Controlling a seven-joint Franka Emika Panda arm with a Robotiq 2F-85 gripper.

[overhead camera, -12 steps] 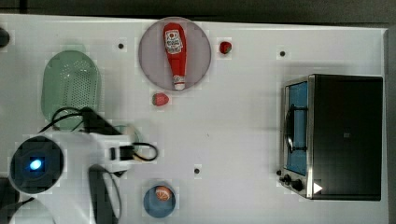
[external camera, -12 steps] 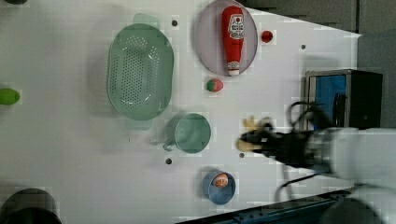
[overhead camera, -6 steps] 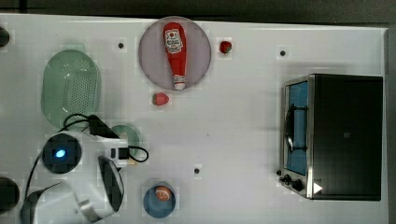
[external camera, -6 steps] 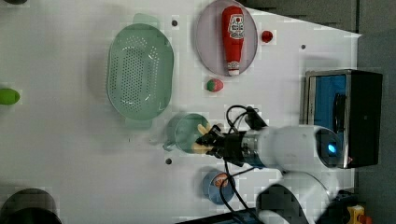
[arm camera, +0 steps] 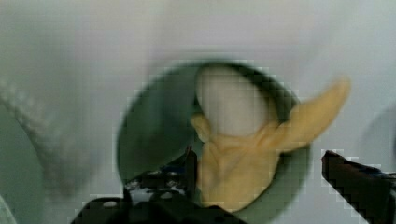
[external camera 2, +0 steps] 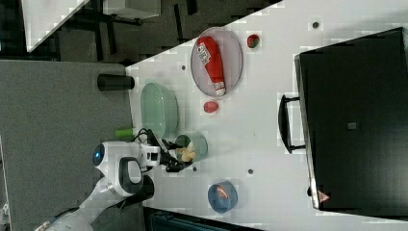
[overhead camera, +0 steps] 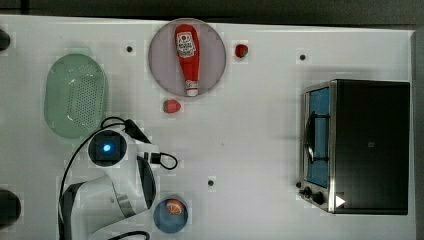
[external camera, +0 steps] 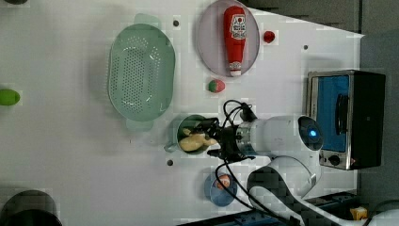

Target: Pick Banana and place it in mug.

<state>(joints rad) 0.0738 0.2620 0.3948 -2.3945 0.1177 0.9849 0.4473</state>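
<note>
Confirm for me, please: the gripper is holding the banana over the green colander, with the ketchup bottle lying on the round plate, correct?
Not quite: in the left view the gripper holds the banana over the mug, not the colander. The ketchup bottle does lie on the round plate.

Ketchup bottle (overhead camera: 186, 56) on plate (overhead camera: 162, 60); colander (overhead camera: 76, 95); toaster oven (overhead camera: 367, 146)

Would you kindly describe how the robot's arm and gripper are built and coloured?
The arm has rounded white links with dark joint bands and a round black cap with a glowing blue light. Black cables loop around the wrist. The gripper is black.
</note>
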